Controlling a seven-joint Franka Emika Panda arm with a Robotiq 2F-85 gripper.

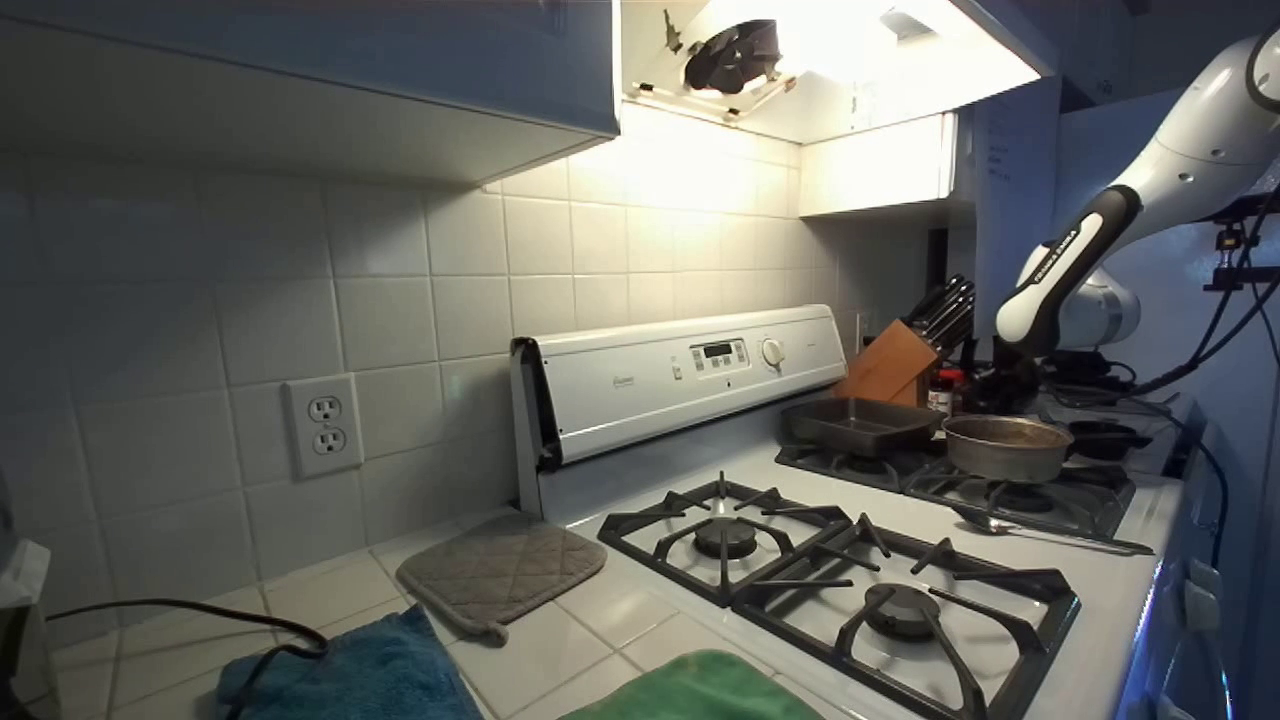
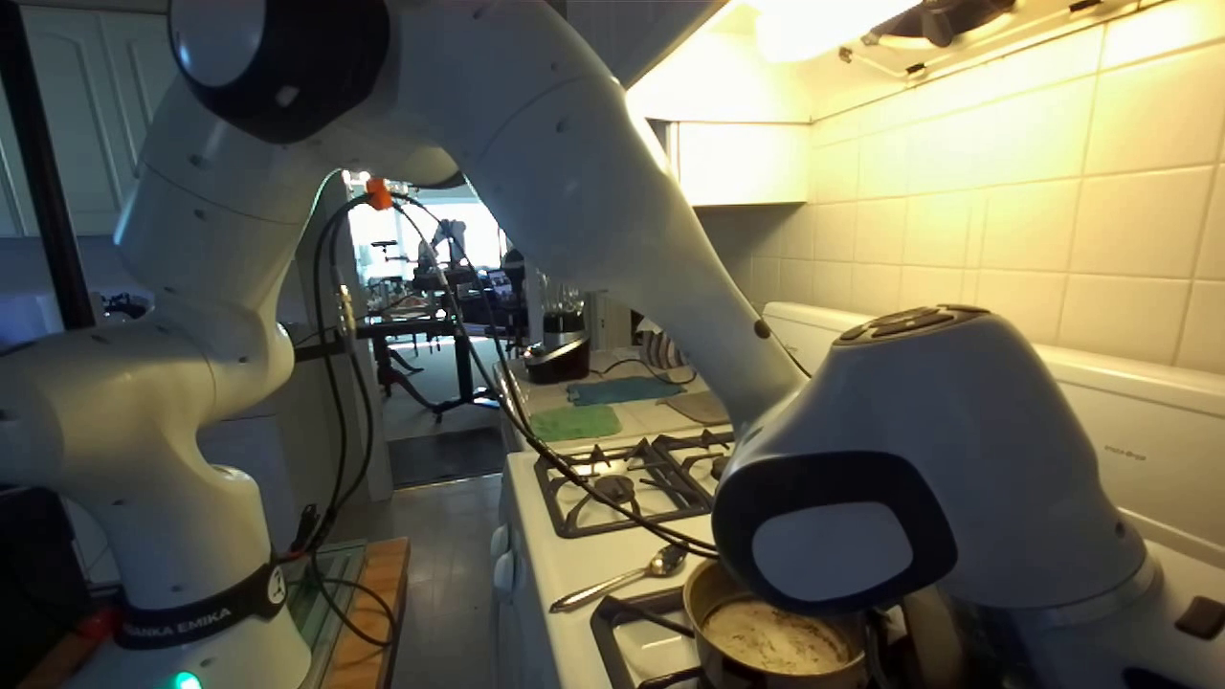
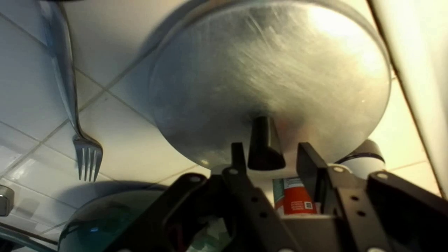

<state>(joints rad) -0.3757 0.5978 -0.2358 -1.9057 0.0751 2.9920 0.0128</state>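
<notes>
Now, a round silver metal lid [image 3: 273,77] with a tapered black knob [image 3: 265,141] lies above the white-tiled counter [image 3: 129,140] in the wrist view, its support hidden. That knob shows between the well-parted jaws of the dark two-fingered gripper [image 3: 270,146], a gap on either side. Past the lid's edge sits a red, white and green labelled container [image 3: 297,199], and a silver metal fork [image 3: 87,150] lies on the counter nearby. In both exterior views, a round grey metal pan [image 1: 1005,455] stands on the white stove [image 1: 910,512].
</notes>
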